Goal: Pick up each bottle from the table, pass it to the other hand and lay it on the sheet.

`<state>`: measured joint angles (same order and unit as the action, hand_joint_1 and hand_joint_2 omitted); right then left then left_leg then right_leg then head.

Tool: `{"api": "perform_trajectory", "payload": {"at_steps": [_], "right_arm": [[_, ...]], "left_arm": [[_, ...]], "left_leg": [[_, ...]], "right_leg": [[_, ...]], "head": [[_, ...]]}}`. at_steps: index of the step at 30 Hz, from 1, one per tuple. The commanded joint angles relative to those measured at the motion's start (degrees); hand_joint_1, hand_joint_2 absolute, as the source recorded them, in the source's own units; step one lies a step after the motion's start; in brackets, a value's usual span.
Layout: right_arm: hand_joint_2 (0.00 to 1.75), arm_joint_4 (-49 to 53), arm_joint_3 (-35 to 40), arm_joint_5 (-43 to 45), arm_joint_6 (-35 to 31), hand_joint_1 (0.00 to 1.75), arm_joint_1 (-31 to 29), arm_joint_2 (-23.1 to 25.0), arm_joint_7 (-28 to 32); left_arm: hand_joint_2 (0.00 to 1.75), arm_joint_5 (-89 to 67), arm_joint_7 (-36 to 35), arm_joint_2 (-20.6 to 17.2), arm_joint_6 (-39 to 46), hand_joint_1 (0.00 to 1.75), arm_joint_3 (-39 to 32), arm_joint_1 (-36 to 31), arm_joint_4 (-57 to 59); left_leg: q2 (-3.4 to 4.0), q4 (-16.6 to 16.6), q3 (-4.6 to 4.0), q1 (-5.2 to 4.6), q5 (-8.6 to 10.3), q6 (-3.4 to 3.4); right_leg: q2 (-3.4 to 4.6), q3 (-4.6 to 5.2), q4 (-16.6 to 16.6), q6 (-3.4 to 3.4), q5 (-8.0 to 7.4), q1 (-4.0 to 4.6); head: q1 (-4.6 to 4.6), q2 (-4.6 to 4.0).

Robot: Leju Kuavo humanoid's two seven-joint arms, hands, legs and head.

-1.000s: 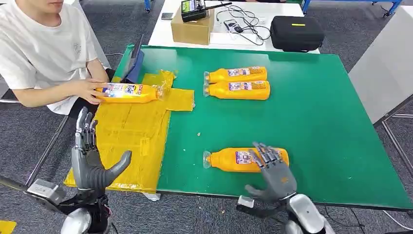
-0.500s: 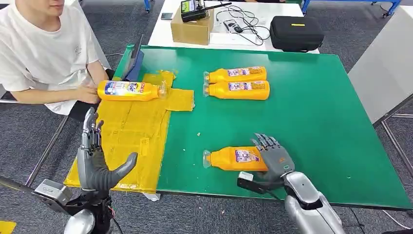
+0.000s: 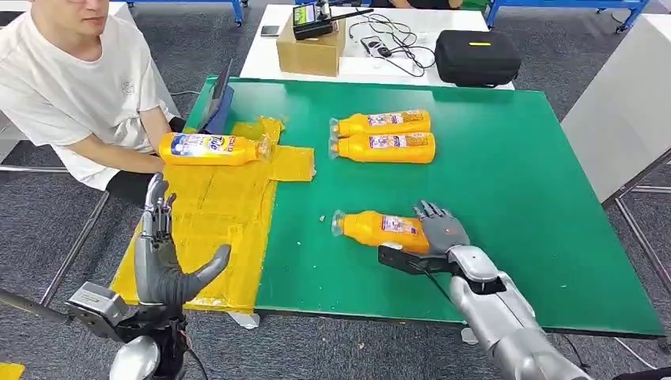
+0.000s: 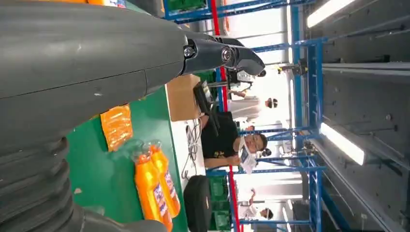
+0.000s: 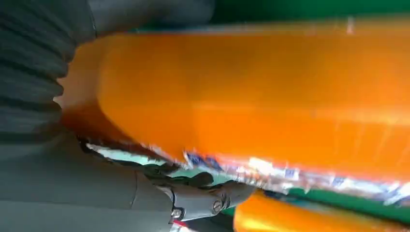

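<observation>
The right robot hand [image 3: 441, 229] is gripping the base end of an orange bottle [image 3: 378, 229], which is tilting with its cap toward the yellow sheet [image 3: 207, 229] over the green counter [image 3: 506, 198]. The left robot hand [image 3: 162, 257] is hanging at the sheet's near edge with fingers spread upright and nothing in it. Two more bottles [image 3: 384, 135] are lying side by side farther back, and another bottle [image 3: 210, 148] is lying on the sheet's far end beside a seated person [image 3: 71, 87].
</observation>
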<state>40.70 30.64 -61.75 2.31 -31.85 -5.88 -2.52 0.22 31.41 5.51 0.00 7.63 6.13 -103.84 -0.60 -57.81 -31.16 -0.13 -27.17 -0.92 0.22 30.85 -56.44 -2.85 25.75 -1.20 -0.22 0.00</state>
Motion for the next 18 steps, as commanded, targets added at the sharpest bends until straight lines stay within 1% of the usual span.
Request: {"api": "perform_trajectory", "payload": {"at_steps": [1,2,3,4,5,6,7,8,10,11,12,13,14,15,16,18], "right_arm": [[1.75,-8.4,2.9,7.7,4.3,1.75,-2.6,0.9,9.3],[1.75,-8.4,3.1,7.8,4.3,1.75,-2.5,0.9,9.4],[1.75,-7.8,2.2,10.7,6.0,1.75,-1.9,0.7,11.9],[1.75,-6.6,2.5,15.7,9.4,1.75,-1.2,-0.9,15.3],[1.75,-6.1,3.3,17.4,9.8,1.75,-1.0,-1.9,15.8],[1.75,-6.2,4.3,18.1,9.6,1.75,-0.9,-2.5,15.5],[1.75,-6.5,4.2,19.3,9.4,1.75,-0.7,-2.7,15.4],[1.75,-6.5,4.3,19.4,9.3,1.75,-0.7,-2.8,15.4],[1.75,-6.4,3.9,22.9,8.5,1.75,0.2,-3.2,16.8],[1.75,-6.1,4.0,23.0,7.9,1.75,0.4,-3.3,17.1],[1.75,-4.8,4.5,23.5,6.3,1.75,1.2,-3.5,18.2],[1.75,-0.2,1.3,28.2,2.6,1.75,4.7,-2.6,23.3],[1.75,3.4,0.8,29.1,1.4,1.75,7.1,-2.2,23.7],[1.75,5.9,-0.1,30.2,0.4,1.75,9.0,-1.7,23.1],[1.75,13.2,-5.1,34.3,-5.0,1.75,13.8,1.0,26.8],[1.75,22.5,-7.4,35.1,-9.7,1.75,18.3,3.8,26.2]], "left_arm": [[1.75,0.2,-0.3,-0.9,-0.2,0.0,2.3,-3.2,5.3],[1.75,0.2,-0.3,-0.9,-0.2,0.0,2.4,-3.4,5.5],[1.75,0.5,-0.3,-1.3,-0.6,0.0,2.8,-3.8,6.1],[1.75,1.3,-0.1,-2.0,-1.2,0.0,3.7,-4.9,7.6],[1.75,1.8,0.1,-2.2,-1.2,0.0,4.1,-5.4,8.4],[1.75,1.9,0.1,-2.3,-1.2,0.0,4.3,-5.6,8.8],[1.75,2.1,0.1,-2.4,-1.1,0.0,4.5,-5.6,9.0],[1.75,2.1,0.1,-2.4,-1.1,0.0,4.5,-5.6,9.1],[1.75,3.4,-0.5,-2.3,-1.4,0.0,4.7,-5.5,9.6],[1.75,3.6,-0.6,-2.3,-1.4,0.0,4.7,-5.4,9.7],[1.75,3.8,-0.8,-2.2,-1.3,0.0,4.6,-5.1,9.8],[1.75,4.8,-3.9,-1.1,0.4,0.0,3.7,-4.2,10.2],[1.75,4.7,-4.8,-1.1,1.6,0.0,3.9,-3.8,10.4],[1.75,4.8,-5.0,-0.7,2.6,0.0,3.6,-3.5,10.7],[1.75,10.0,-8.8,1.7,3.5,0.0,2.1,-2.6,11.4],[1.75,14.2,-10.8,2.4,3.3,0.0,2.6,-1.9,13.4]], "left_leg": [[-0.03,0.0,-0.13,0.07,0.16,0.05],[-0.03,0.0,-0.08,0.02,0.15,-0.01],[-0.04,0.0,-0.04,0.01,0.15,-0.01],[-0.08,0.0,-0.16,0.07,0.25,0.03],[-0.19,0.1,-0.11,0.05,0.27,0.02],[-0.26,0.1,-0.06,0.01,0.27,-0.03],[-0.16,0.0,0.02,0.02,0.21,-0.04],[-0.2,0.1,-0.05,0.09,0.3,0.01],[-0.03,0.1,0.05,0.02,0.23,-0.03],[-0.08,0.1,-0.02,0.08,0.29,0.01],[-0.08,0.1,0.05,0.05,0.25,-0.02],[-0.05,0.1,0.08,0.04,0.22,-0.03],[-0.1,0.1,-0.02,0.11,0.3,0.0],[-0.05,0.1,0.1,0.1,0.23,-0.02],[-0.08,0.2,0.03,0.17,0.29,0.01],[0.15,0.1,0.02,0.16,0.2,0.01]], "right_leg": [[-0.09,0.07,0.1,0.11,-0.18,0.08],[-0.07,0.02,0.1,0.03,-0.15,0.03],[-0.08,-0.01,0.1,0.0,-0.16,0.03],[-0.15,0.06,0.1,0.05,-0.24,0.09],[-0.24,0.0,0.1,0.05,-0.22,0.07],[-0.3,-0.06,0.1,0.01,-0.18,0.04],[-0.19,-0.08,0.1,-0.01,-0.16,0.04],[-0.26,-0.06,0.2,0.09,-0.27,0.12],[0.01,-0.09,0.1,0.13,-0.28,0.06],[-0.05,-0.06,0.2,0.19,-0.35,0.13],[-0.02,-0.09,0.2,0.14,-0.3,0.09],[0.02,-0.09,0.1,0.12,-0.27,0.08],[-0.06,-0.04,0.2,0.18,-0.36,0.15],[0.01,-0.14,0.2,0.14,-0.3,0.13],[-0.05,-0.12,0.3,0.2,-0.36,0.2],[0.19,-0.06,0.2,0.19,-0.32,0.19]], "head": [[0.0,0.0],[-0.02,0.0],[-0.02,0.0],[0.0,0.0],[-0.02,0.0],[0.02,0.0],[-0.02,0.0],[0.0,0.0],[-0.02,0.0],[-0.02,0.0],[-0.02,0.0],[-0.02,0.0],[-0.02,0.0],[0.0,0.0],[-0.02,0.0],[0.0,0.0]]}}
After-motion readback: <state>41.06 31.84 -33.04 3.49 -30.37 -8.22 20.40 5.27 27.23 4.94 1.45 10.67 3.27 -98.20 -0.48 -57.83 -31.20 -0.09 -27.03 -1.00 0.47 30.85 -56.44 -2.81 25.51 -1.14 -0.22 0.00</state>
